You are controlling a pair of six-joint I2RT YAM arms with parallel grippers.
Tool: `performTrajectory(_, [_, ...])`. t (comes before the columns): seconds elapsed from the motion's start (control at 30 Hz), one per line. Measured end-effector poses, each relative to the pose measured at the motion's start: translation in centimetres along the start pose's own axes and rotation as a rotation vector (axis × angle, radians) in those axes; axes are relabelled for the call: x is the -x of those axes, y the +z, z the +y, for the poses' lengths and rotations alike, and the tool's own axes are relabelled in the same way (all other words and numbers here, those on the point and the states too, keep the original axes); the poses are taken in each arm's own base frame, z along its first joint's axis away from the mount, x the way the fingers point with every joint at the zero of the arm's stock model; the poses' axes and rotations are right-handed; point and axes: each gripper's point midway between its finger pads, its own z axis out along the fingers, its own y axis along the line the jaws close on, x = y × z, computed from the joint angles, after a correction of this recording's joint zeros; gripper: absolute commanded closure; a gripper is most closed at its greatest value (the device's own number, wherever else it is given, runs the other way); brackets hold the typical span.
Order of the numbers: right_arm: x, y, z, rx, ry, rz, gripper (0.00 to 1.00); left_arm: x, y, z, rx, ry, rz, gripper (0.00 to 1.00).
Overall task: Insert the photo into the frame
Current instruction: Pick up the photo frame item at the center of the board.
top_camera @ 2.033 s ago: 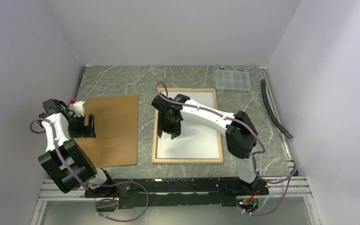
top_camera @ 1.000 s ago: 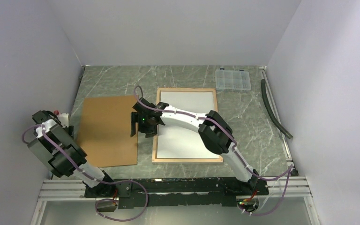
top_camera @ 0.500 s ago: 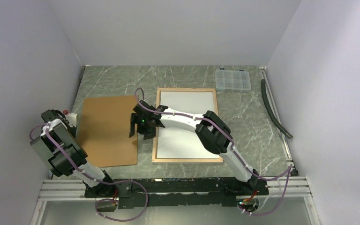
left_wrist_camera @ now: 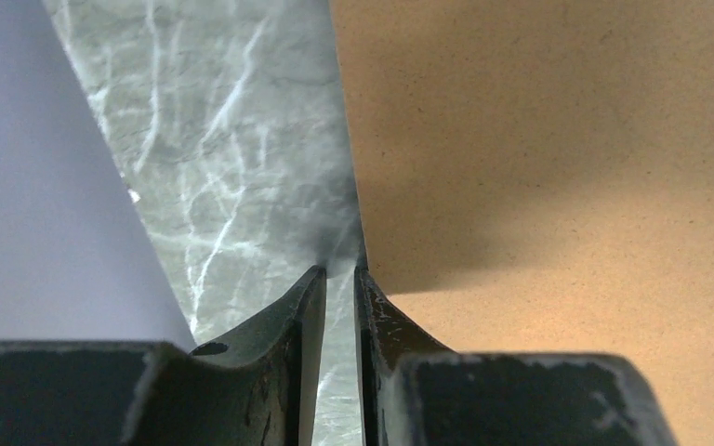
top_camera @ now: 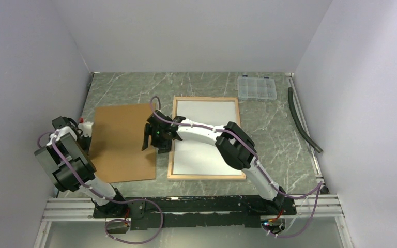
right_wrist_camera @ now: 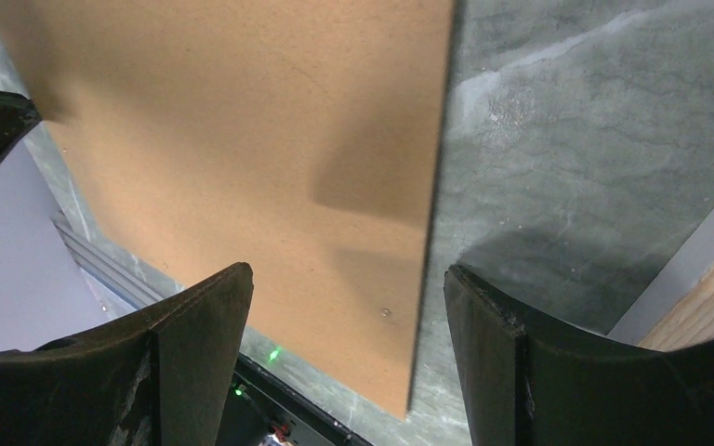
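Note:
The frame (top_camera: 207, 177) lies flat at mid-table, light wood rails up. The white rectangle filling it looks like the photo (top_camera: 209, 124) with its white back up; no picture side shows. A brown backing panel (top_camera: 121, 142) lies to the left of the frame. My right gripper (top_camera: 152, 137) stands open, and the panel's right edge (right_wrist_camera: 432, 186) runs between its fingers (right_wrist_camera: 346, 271). My left gripper (left_wrist_camera: 339, 269) is down at the panel's left edge (top_camera: 89, 138). Its jaws are closed to a narrow slit with only table showing in it, and one fingertip (left_wrist_camera: 367, 283) is against the panel.
A clear compartment box (top_camera: 257, 88) sits at the back right. A black hose (top_camera: 302, 121) lies along the right wall. Pale grey walls close three sides, with the left one near my left arm. A frame rail (right_wrist_camera: 707, 316) shows beside my right finger.
My right arm swung from over the frame to the panel's right edge. The left gripper closed down at the panel's left edge, and the panel slid slightly right.

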Motion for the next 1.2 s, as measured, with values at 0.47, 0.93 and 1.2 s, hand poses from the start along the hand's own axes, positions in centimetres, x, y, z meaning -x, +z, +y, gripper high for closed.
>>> performTrajectory(0.47, [0.4, 0.0, 0.4, 0.071, 0.076, 0.044, 0.23, 0.3, 0.3, -1.3, -0.038, 0.033, 0.012, 0.82])
performTrajectory(0.93, [0.7, -1.1, 2.0, 0.255, 0.129, 0.083, 0.25, 0.9, 0.3, -0.7, 0.029, 0.079, 0.041, 0.84])
performTrajectory(1.2, [0.9, -5.4, 6.4, 0.462, 0.104, 0.084, 0.28, 1.2, 0.6, 0.2, 0.066, 0.085, 0.045, 0.86])
